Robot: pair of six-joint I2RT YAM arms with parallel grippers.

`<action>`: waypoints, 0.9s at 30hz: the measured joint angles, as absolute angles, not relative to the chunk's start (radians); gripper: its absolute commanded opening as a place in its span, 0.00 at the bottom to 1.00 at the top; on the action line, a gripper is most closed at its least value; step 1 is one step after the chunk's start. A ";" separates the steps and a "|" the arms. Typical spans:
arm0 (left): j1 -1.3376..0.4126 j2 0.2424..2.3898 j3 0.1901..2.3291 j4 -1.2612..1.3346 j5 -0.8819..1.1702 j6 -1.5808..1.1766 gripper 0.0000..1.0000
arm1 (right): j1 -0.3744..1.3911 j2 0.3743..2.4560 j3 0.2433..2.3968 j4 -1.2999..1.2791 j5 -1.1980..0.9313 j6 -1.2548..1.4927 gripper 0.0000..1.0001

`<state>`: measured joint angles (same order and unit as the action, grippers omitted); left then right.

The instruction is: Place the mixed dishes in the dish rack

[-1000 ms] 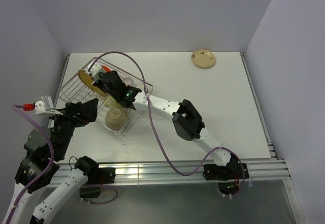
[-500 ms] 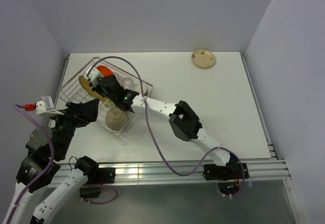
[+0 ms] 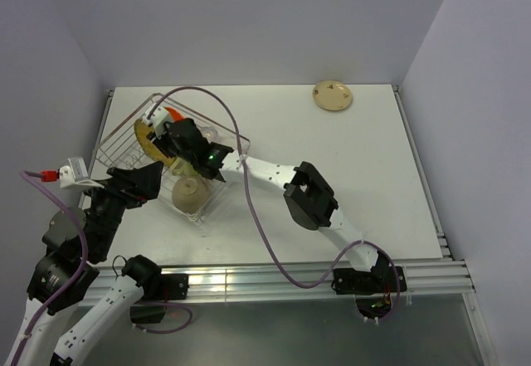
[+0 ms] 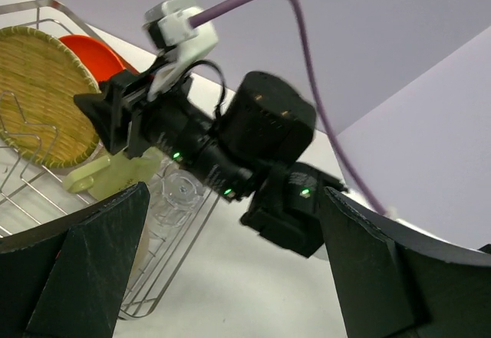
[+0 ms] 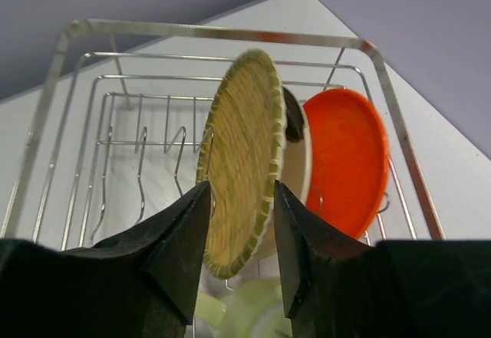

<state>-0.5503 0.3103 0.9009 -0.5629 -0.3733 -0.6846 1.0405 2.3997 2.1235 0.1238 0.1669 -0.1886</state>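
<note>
Right claw [image 5: 242,192] sitting partway open astride woven plate [image 5: 238,146], which is standing in rack [image 5: 215,31]; contact unclear. Cream plate [image 5: 298,165] hiding behind it, then orange plate [image 5: 345,162]. Left claw [image 4: 234,200] gaping empty beside rack.

woven plate [image 5: 238,162] ahead — close, slots [image 5: 142,162] beside free

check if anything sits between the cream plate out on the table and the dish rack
Nothing visible does: only bare tabletop lies between the cream plate and the dish rack. At the rack, the right gripper straddles the tan woven plate; prongs beside it look free.
</note>
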 measured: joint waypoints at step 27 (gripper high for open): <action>-0.550 0.678 0.688 -0.123 -0.086 -0.827 0.99 | -0.012 1.912 1.478 -0.233 -0.440 0.449 0.49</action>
